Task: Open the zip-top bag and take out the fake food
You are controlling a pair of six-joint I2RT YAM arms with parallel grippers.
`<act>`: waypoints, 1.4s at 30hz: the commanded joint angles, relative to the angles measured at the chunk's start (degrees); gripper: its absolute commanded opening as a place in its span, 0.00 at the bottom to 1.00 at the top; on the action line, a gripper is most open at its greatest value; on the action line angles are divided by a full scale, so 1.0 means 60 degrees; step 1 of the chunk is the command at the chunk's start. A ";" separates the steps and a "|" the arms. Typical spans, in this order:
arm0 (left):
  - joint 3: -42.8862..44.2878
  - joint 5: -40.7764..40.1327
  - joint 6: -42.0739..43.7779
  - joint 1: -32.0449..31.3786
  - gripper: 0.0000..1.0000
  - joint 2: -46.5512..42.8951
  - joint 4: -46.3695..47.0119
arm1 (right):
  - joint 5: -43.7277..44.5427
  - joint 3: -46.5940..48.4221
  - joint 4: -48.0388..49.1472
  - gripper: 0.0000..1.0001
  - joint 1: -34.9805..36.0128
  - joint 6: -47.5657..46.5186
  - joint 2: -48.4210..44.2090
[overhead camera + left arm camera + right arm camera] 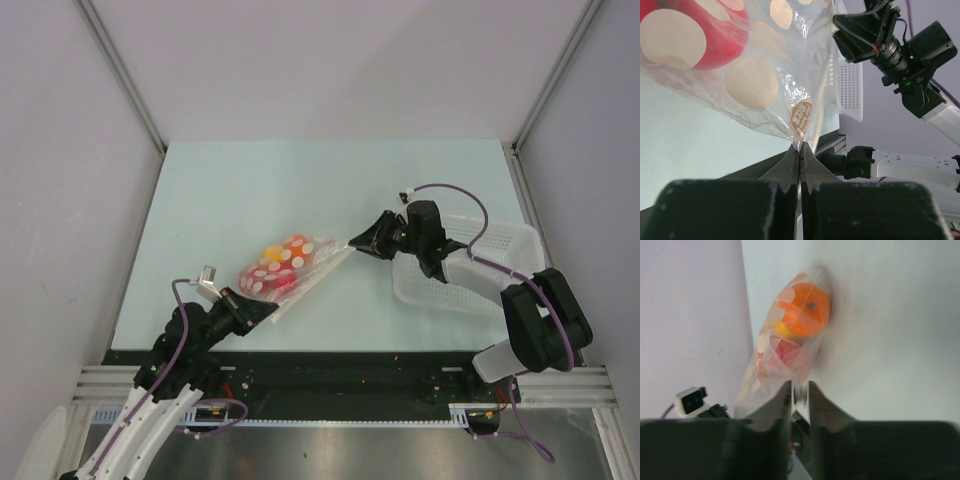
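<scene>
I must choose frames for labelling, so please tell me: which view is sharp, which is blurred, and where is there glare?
Top external: sharp, evenly lit, only faint shadows around the zip-top bag. Left wrist: the bag film is sharp, the red toy fruit soft at the edge. Right wrist: blurred throughout, the orange toy fruit smeared; no strong glare anywhere.

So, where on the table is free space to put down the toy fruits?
The far half of the table, between the back wall and the zip-top bag, is bare. So is the near strip between bag and white basket. It is crowded along the bag, held by left gripper and right gripper.
</scene>
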 commanded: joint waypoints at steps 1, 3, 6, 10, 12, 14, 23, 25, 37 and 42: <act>0.0355 -0.0036 -0.0075 0.0012 0.00 -0.1254 -0.0117 | 0.0356 0.0855 -0.0733 0.38 -0.0350 -0.0858 -0.0095; 0.0267 0.0109 -0.0265 0.0026 0.00 -0.1152 0.0249 | 0.0617 0.0696 -0.0940 0.61 -0.0102 -0.1019 -0.0910; 0.0004 0.0388 -0.0586 0.0012 0.00 -0.1020 0.0791 | 0.1684 0.0067 -0.1775 0.76 0.0572 -0.1210 -0.2011; -0.0231 0.0564 -0.0866 0.0026 0.00 -0.1049 0.1172 | 0.2069 -0.1383 -0.1222 0.76 0.1304 -0.0683 -0.3797; -0.0231 0.0622 -0.0954 0.0026 0.00 -0.1049 0.1246 | 0.2435 -0.2014 -0.0754 0.72 0.1757 -0.0450 -0.4152; -0.0144 0.0637 -0.0969 0.0026 0.00 -0.1049 0.1173 | 0.2451 -0.2379 -0.0226 0.61 0.2023 -0.0302 -0.4198; 0.0062 0.0535 -0.0910 0.0012 0.00 -0.1166 0.0705 | 0.2743 -0.2206 0.1958 0.36 0.3283 0.0064 -0.2500; 0.0004 0.0535 -0.0954 0.0026 0.00 -0.1210 0.0704 | 0.2846 -0.2046 0.2018 0.36 0.3531 0.0035 -0.2250; 0.0003 0.0594 -0.0998 0.0012 0.00 -0.1312 0.0646 | 0.3022 -0.1986 0.2676 0.37 0.3738 0.0270 -0.1869; 0.0061 0.0623 -0.1013 0.0026 0.00 -0.1357 0.0573 | 0.3008 -0.1884 0.2881 0.37 0.3709 0.0357 -0.1678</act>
